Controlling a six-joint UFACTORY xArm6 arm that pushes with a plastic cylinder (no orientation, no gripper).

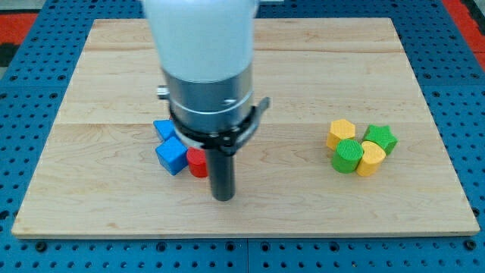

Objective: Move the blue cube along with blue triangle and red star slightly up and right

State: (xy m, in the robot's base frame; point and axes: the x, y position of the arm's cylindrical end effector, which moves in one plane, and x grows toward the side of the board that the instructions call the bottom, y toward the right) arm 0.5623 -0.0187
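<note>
A blue cube (172,155) lies left of the board's middle. A blue triangle (164,129) touches it at its upper left, partly hidden by the arm. A red star (197,162) touches the cube's right side, its right part hidden behind the rod. My tip (223,197) rests on the board just below and right of the red star, close to it. The arm's white and grey body (204,68) hangs over the group from the view's top.
On the view's right lies a tight cluster: a yellow hexagon (341,133), a green star (380,137), a green cylinder (348,155) and a yellow heart (370,159). The wooden board (303,68) lies on a blue perforated surface.
</note>
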